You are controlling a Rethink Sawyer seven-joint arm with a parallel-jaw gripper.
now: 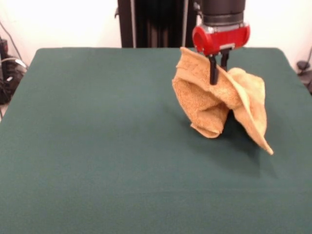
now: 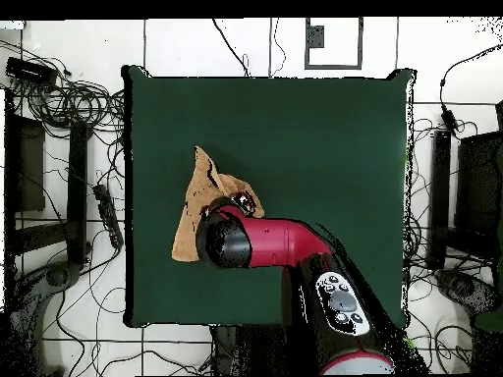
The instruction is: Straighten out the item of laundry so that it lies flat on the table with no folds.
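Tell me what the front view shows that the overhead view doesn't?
Only the front view shows the gripper with its jaws shut on the towel, holding it bunched, folded and mostly lifted. Only the overhead view shows the whole table and the red arm. Both show the orange-tan towel crumpled, not flat.

Fuzzy terry towel point(image 1: 204, 105), matt green cloth table point(image 1: 97, 146) — gripper shell point(image 1: 220, 39) perhaps glossy plastic

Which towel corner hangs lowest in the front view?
The flat corner of the towel at its right end, pointing down toward the table; the other bunched lobe ends higher.
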